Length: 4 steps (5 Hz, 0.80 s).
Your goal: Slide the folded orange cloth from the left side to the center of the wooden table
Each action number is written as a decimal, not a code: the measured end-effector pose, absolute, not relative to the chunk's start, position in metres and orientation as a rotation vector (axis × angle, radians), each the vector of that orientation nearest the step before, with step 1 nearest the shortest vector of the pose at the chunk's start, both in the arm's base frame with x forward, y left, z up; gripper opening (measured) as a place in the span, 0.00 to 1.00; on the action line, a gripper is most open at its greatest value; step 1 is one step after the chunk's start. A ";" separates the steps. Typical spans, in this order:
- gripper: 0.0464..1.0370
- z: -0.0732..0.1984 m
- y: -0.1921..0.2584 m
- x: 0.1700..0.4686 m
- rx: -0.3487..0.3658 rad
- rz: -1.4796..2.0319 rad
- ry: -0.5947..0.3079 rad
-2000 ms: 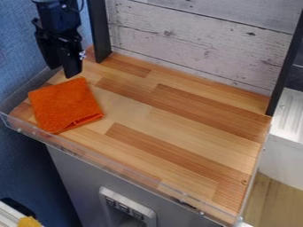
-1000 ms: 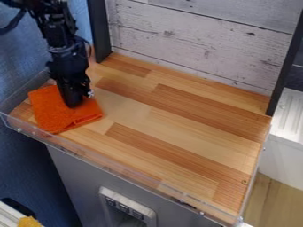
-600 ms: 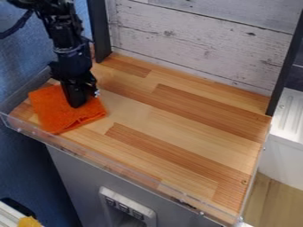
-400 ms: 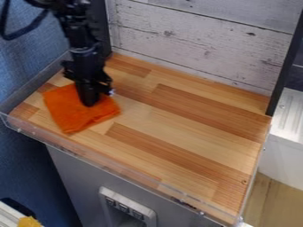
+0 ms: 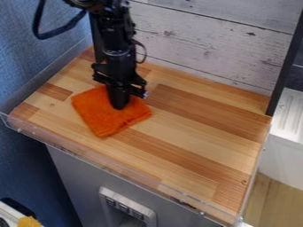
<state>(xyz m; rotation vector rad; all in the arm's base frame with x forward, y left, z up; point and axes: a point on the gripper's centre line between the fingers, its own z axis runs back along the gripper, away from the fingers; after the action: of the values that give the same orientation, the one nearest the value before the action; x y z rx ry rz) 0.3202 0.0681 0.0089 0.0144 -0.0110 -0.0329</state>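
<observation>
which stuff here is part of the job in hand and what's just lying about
In the job:
- gripper, down on the cloth
- orange cloth, under the gripper
- wooden surface, beneath the cloth

Just about:
- yellow item, bottom left corner
- white ridged piece, off to the right

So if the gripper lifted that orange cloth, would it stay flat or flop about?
The orange cloth would probably flop, since it looks like soft, fuzzy fabric. It seems folded, so it might come open. Being thin, it's likely light.
</observation>
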 end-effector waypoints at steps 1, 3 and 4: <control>0.01 0.009 0.052 0.324 0.010 -0.016 -0.011; 0.04 0.011 0.032 0.330 -0.004 -0.004 0.017; 0.19 0.020 0.025 0.335 -0.008 -0.003 0.036</control>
<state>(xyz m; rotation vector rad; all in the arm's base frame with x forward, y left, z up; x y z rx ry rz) 0.3350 0.0249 0.0202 -0.0080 0.0363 -0.0026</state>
